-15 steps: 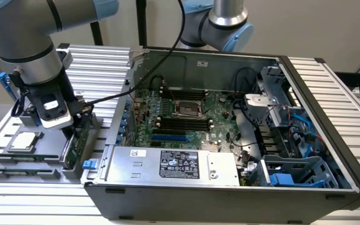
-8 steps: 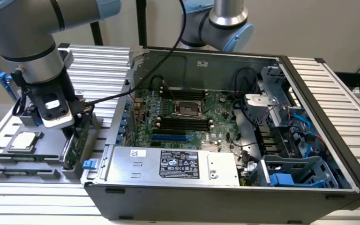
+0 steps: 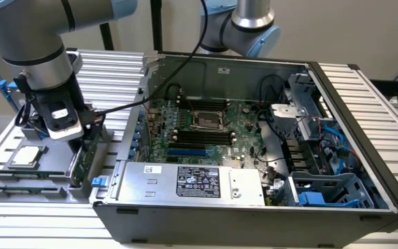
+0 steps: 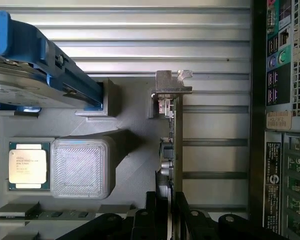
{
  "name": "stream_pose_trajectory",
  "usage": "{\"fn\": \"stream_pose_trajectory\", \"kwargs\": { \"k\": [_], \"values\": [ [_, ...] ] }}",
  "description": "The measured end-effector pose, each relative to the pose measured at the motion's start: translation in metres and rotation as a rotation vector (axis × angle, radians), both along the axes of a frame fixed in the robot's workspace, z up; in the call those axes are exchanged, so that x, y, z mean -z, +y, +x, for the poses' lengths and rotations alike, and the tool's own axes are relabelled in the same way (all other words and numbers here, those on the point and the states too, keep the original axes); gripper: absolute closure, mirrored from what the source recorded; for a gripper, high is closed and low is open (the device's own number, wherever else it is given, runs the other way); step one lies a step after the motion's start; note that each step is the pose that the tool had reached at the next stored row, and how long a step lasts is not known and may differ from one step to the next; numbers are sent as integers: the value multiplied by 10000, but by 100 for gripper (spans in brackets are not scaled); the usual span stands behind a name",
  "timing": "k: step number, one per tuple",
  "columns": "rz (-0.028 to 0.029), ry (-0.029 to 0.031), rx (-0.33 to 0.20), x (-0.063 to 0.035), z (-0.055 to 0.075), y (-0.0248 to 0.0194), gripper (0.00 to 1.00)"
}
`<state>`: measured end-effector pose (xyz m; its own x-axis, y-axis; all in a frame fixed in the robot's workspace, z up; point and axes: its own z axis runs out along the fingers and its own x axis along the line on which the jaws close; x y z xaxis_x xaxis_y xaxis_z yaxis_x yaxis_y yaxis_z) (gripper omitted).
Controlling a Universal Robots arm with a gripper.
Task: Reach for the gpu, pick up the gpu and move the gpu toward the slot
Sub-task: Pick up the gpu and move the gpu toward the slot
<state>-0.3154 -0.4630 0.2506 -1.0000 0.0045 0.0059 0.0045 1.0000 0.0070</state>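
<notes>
- End effector (image 3: 73, 136): poised directly over the gpu (image 3: 81, 162); whether it is released or clenched cannot be told.
- Gpu: stands on edge in a grey holder (image 3: 50, 181) on the tabletop (image 3: 109, 67), at 6 o'clock from the end effector and 9 o'clock from the computer case (image 3: 254, 220).

gpu (image 3: 79, 165): thin green card; silver bracket (image 4: 172, 82) at one end
pose: upright on its long edge; bracket end far
place: slotted in a grey holder (image 3: 60, 193); exterior view's left; just beside the case (image 3: 254, 223), outside it
</notes>
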Motion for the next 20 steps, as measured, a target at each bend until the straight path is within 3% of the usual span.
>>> {"fn": "stream_pose_trajectory", "kwargs": {
  "k": [11,20],
  "values": [
    [1,243,0,-129,39,0,74],
    [0,466,2,-369,66,0,74]
  ]
}}
